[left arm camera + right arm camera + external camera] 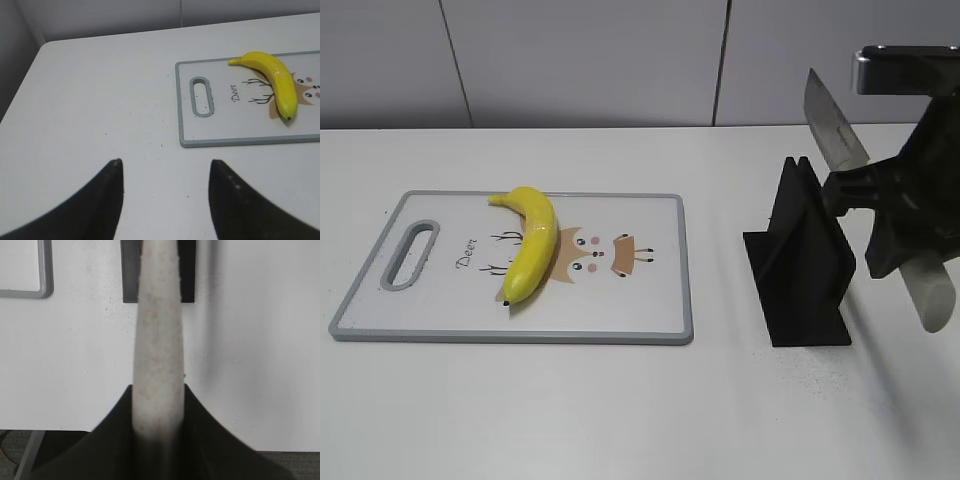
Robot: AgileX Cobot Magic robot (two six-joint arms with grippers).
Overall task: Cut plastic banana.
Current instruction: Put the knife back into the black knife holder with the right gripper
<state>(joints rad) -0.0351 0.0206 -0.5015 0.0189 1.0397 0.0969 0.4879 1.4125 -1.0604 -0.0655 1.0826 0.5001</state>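
Between right claw [159, 415] fingers: knife [835, 130] handle clenched, blade raised above stand [800, 255]. Left claw [164, 195] released over bare table [100, 100]; banana [277, 80] ahead-right of it, whole, on board [240, 140].

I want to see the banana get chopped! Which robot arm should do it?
Probably the right. Its gripper already holds the knife, raised above the black stand. The left gripper is open and empty, beside the cutting board with the plastic banana.

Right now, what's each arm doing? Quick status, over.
Right end effector shut on pale-handled steel knife, above black knife stand. Left end effector open, empty. Glossy yellow plastic banana whole on grey-rimmed cutting board. Nothing in the way.
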